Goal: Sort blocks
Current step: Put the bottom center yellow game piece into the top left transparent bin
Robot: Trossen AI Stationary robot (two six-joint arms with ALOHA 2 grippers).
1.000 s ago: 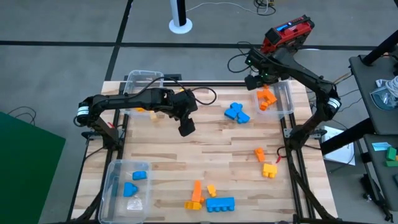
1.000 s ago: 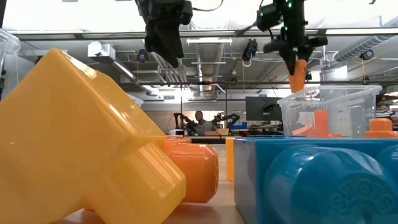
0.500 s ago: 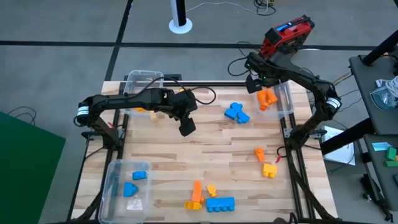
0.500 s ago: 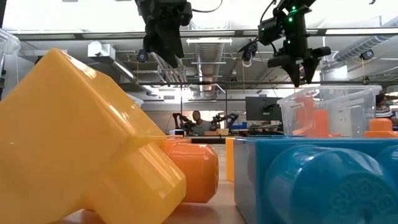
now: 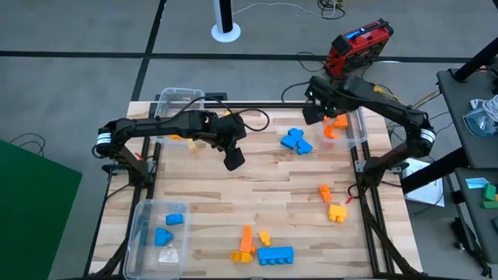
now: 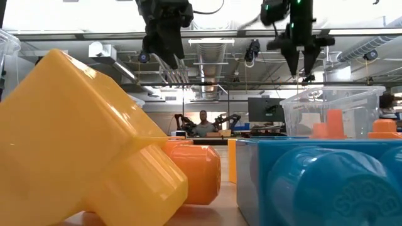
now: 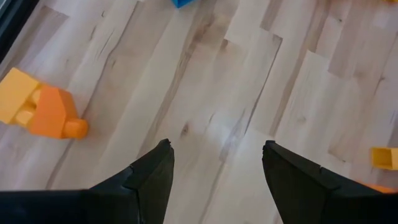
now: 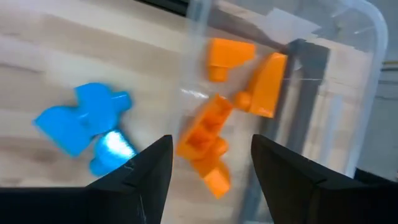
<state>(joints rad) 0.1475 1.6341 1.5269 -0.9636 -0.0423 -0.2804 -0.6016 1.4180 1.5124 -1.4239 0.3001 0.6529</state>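
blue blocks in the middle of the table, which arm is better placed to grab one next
Right, probably. The right gripper hangs open and empty just beside the blue blocks, near the bin of orange pieces. The left gripper, also open, sits farther off.

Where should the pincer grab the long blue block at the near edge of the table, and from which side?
Take the long blue block across its short width, at the middle of its length, coming straight down from above. It lies flat with its long sides running left to right, so the narrow span probably fits between open fingers. The orange block close to its left end argues against gripping it end to end.
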